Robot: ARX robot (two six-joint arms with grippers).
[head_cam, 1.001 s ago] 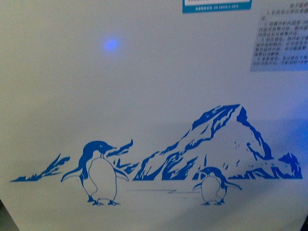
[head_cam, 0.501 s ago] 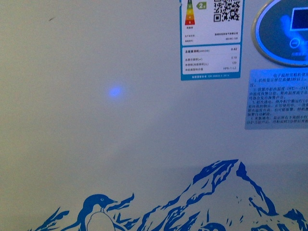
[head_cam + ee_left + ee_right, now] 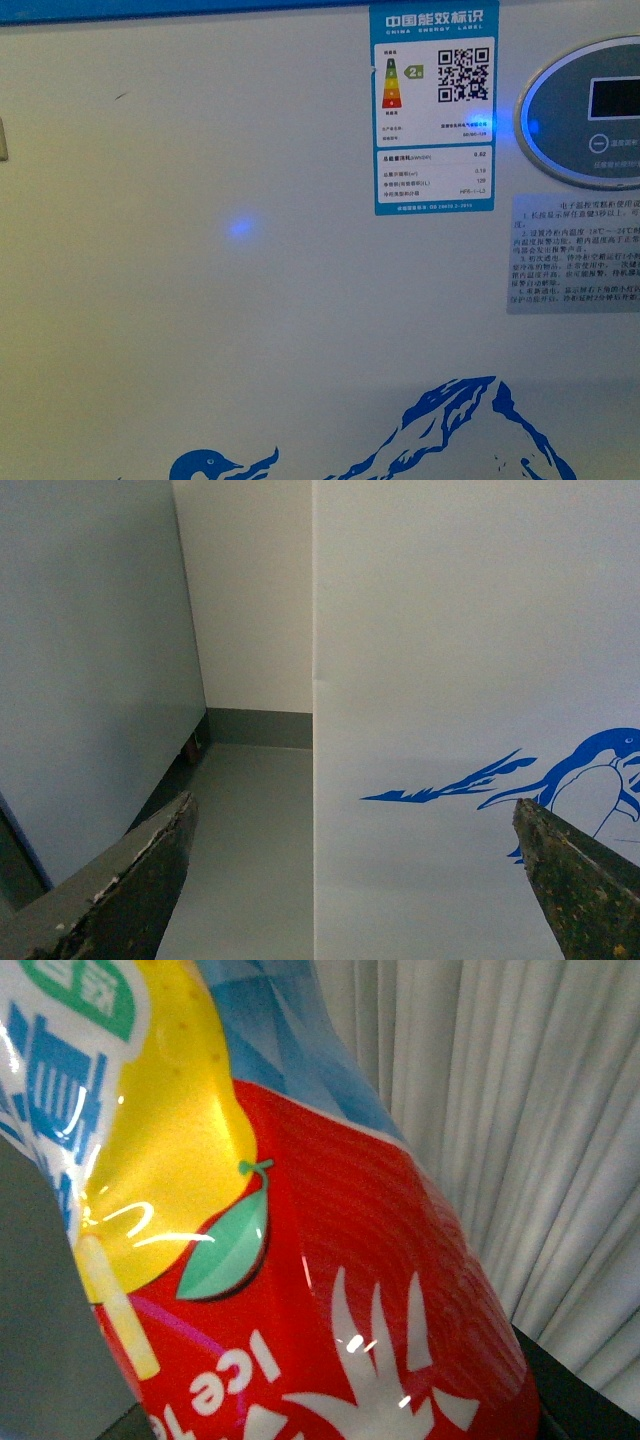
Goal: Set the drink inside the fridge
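Observation:
The drink (image 3: pixel 300 1260) fills the right wrist view, its label red, yellow, blue and green; cap and liquid are out of view. My right gripper (image 3: pixel 330 1400) is shut on it, with only a dark finger (image 3: pixel 585 1395) showing beside the label. The fridge (image 3: pixel 200 300) fills the front view: a white front, a blue top rim (image 3: pixel 150 8), an oval display panel (image 3: pixel 590 110) and a blue mountain print (image 3: pixel 470 420). My left gripper (image 3: pixel 352 805) is open and empty, facing the fridge's (image 3: pixel 450 630) front corner near the penguin print (image 3: pixel 590 780). Neither arm shows in the front view.
An energy label (image 3: pixel 433 110) and a text sticker (image 3: pixel 575 250) are stuck on the fridge front. Left of the fridge, a narrow strip of grey floor (image 3: pixel 250 840) runs to a white wall (image 3: pixel 250 590), bounded by a grey panel (image 3: pixel 90 660). A pleated white curtain (image 3: pixel 520 1110) hangs behind the drink.
The front view has climbed the fridge front. The penguins have slid down almost out of the picture, and the energy label, display panel and blue rim have come into view.

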